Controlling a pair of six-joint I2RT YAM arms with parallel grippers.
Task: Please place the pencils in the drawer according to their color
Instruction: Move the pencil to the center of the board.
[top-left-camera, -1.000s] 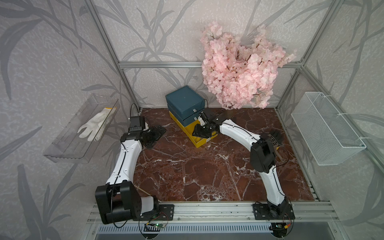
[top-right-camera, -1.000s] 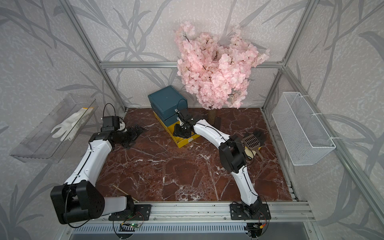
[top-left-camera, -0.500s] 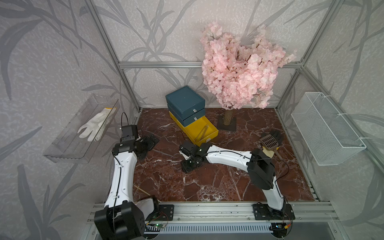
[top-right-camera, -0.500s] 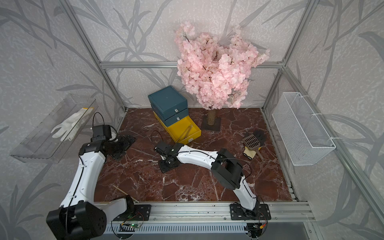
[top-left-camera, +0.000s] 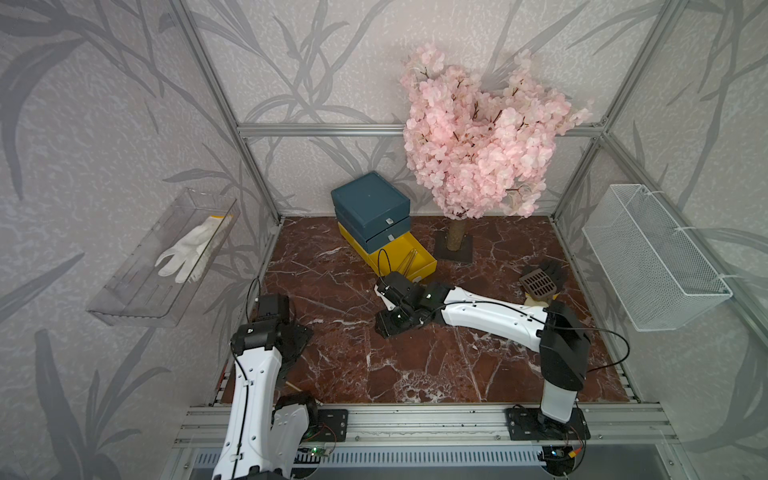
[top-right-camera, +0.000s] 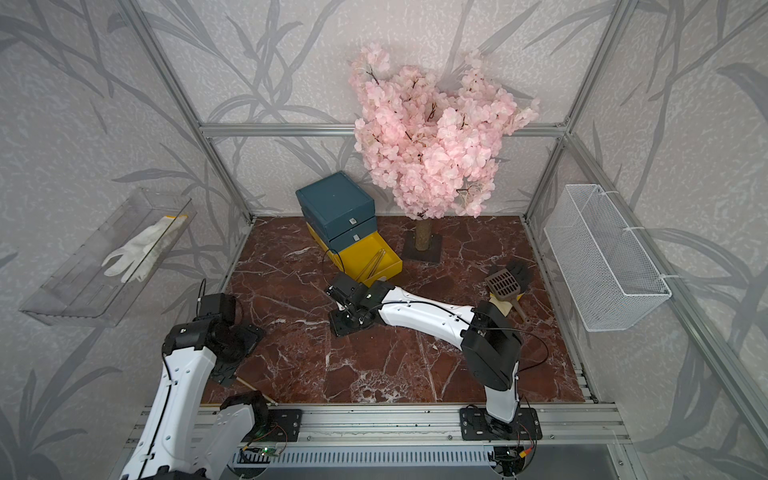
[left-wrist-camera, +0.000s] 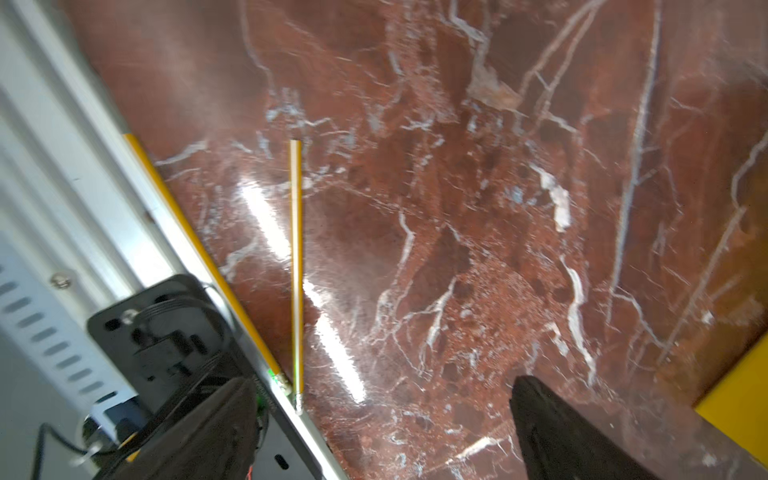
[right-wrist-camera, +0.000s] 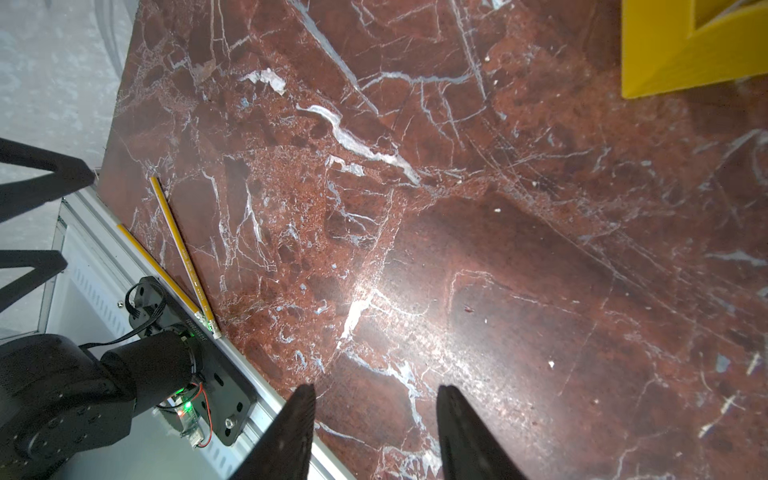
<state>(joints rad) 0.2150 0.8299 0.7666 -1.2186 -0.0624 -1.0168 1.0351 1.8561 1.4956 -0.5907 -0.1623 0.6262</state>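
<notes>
Robot lab test cell, dressed home-like: aluminium frame (top-left-camera: 316, 129), leaf-pattern wallpaper panels (top-left-camera: 104, 124), red marble-look worktop (top-left-camera: 415, 365), two white arms (top-left-camera: 490, 316) bolted on near rail (top-left-camera: 415, 419), fake blossom tree (top-left-camera: 478, 145) far back as decor.

My black left gripper (left-wrist-camera: 382, 386) hangs wide open at near left; black right gripper (right-wrist-camera: 376, 390) sits half-spread and empty, out toward the centre.

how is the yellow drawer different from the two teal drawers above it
The yellow drawer is pulled out and open; the teal drawers are pushed in shut. The yellow drawer sits at the bottom, with the teal drawers stacked above it. A few pencils show inside the yellow drawer; whatever the teal drawers hold is hidden. All three belong to the same chest.
</notes>
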